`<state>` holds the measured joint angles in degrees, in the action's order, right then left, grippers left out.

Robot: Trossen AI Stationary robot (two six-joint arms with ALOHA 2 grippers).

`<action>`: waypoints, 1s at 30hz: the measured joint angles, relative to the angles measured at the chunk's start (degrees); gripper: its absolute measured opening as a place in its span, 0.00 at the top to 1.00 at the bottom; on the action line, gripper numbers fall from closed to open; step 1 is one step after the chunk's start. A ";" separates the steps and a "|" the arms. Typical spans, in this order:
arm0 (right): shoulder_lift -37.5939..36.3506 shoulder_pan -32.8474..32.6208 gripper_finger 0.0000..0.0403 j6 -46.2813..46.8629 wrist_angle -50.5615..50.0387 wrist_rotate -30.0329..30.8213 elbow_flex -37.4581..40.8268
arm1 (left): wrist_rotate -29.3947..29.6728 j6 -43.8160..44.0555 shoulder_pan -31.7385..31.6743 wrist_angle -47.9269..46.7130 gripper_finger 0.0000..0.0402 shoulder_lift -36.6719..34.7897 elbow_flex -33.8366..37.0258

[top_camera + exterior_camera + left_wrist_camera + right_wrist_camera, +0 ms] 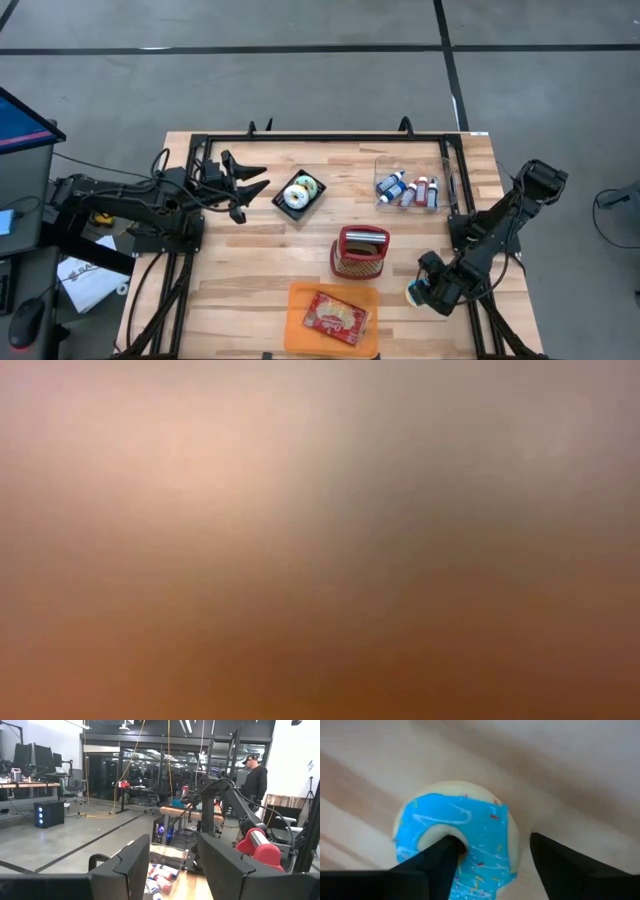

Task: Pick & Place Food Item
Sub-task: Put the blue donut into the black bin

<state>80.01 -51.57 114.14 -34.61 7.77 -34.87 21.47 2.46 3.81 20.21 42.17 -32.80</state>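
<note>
Glossy-iced donut point(465, 840), matt wooden table point(250, 270)

I see a pale doughnut point(455, 845) iced bright blue with coloured sprinkles, on my light wood tabletop point(250, 270). An orange tray point(300, 300) holds a red packet point(336, 316); the basket point(359, 253) is red.

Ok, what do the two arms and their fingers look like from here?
Both arms are dark, near black, built of jointed segments with black cables along them. The left gripper ends in two black angular fingers, wedge-shaped and matte. The right gripper has the same dark tapering fingers. No markings show.
</note>
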 joint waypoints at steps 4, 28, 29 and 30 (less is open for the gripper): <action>-3.25 0.04 0.51 1.24 -4.11 6.28 0.21 | -0.02 0.01 0.00 0.13 0.59 0.00 0.00; -6.95 2.58 0.51 -3.28 -4.53 5.54 0.02 | -0.04 1.49 0.00 0.42 0.59 0.00 0.00; -6.03 2.58 0.49 -3.25 -3.77 5.31 0.01 | -0.04 1.51 0.00 0.44 0.59 -0.01 0.00; -4.96 2.66 0.47 -3.19 -3.14 4.83 0.00 | -0.04 1.54 0.00 0.42 0.59 0.00 0.00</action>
<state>75.05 -48.91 110.95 -37.75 12.60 -34.86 21.43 4.00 3.81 20.62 42.17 -32.80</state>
